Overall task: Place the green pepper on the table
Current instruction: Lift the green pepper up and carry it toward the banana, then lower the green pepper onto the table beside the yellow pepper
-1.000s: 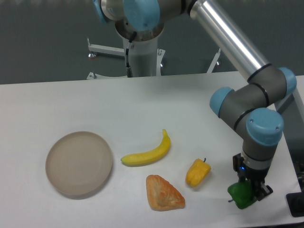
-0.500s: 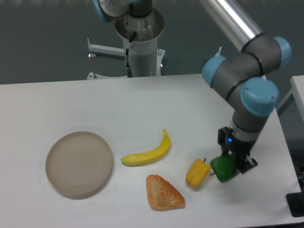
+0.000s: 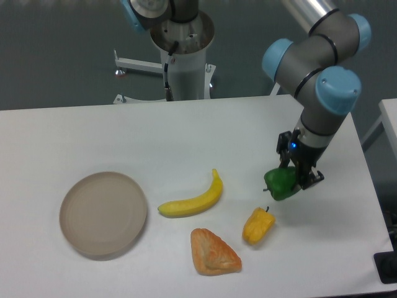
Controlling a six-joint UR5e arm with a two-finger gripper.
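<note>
The glossy green pepper [image 3: 280,183] hangs well above the white table [image 3: 186,130], right of centre. My gripper [image 3: 293,184] points down from the arm's wrist and is shut on the green pepper, fingers on either side. The pepper is above and slightly right of the yellow pepper, apart from it. Its underside is clear of the tabletop.
A yellow-orange pepper [image 3: 257,226] lies below the gripper. A banana [image 3: 193,198] lies left of it, and a pastry [image 3: 213,252] near the front edge. A round beige plate [image 3: 103,214] sits at the left. The arm's base [image 3: 184,56] stands behind the table.
The gripper has carried the green pepper from the front right corner back and to the left, past the yellow pepper. Nothing else has moved.
</note>
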